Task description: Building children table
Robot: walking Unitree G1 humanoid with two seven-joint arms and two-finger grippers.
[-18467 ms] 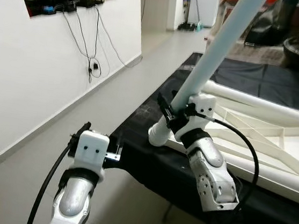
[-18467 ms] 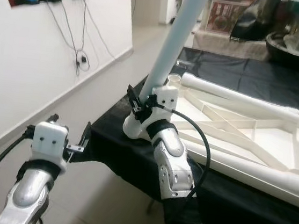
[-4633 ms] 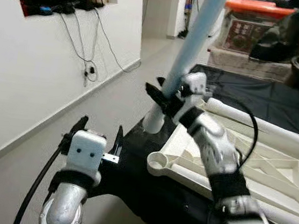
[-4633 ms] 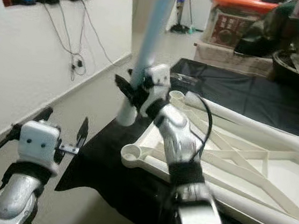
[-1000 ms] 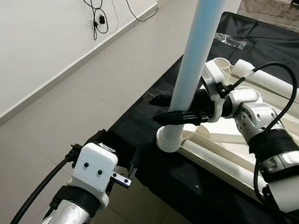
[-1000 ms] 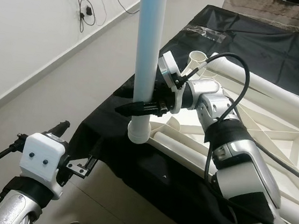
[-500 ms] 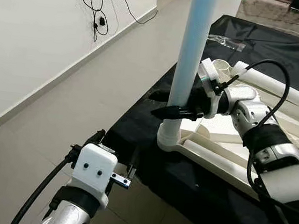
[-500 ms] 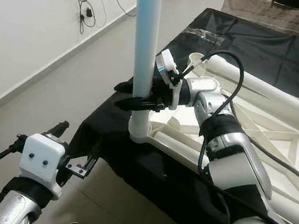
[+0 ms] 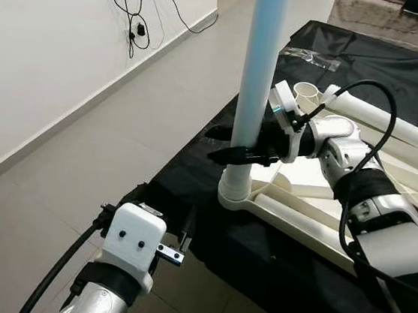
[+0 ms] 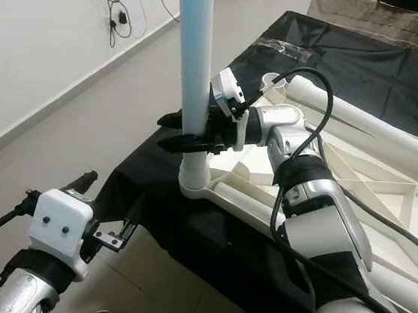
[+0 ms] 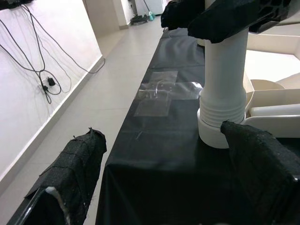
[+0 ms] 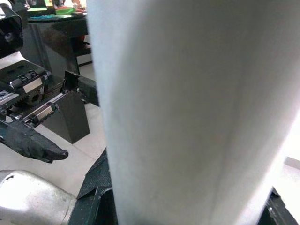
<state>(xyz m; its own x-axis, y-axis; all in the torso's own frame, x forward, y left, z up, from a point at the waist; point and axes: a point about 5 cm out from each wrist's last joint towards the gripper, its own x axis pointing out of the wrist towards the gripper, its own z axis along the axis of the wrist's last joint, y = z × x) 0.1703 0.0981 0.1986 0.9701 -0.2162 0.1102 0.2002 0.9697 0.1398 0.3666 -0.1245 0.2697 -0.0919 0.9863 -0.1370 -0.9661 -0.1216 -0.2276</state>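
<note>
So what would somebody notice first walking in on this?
First the tall pale leg, upright in the corner socket of the upturned white table frame, at the edge of the black cloth. The right hand is clamped around it just above the socket. The left hand is held open at the near edge, above table height.

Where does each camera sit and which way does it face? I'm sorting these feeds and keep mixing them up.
Left eye view: head, looking down at the upside-down table top; right gripper on the upright table leg, left gripper low.
Right eye view: same scene, shifted.
Left wrist view: along its open fingers toward the leg's base.
Right wrist view: pressed against the leg.
Shared: the leg.
</note>
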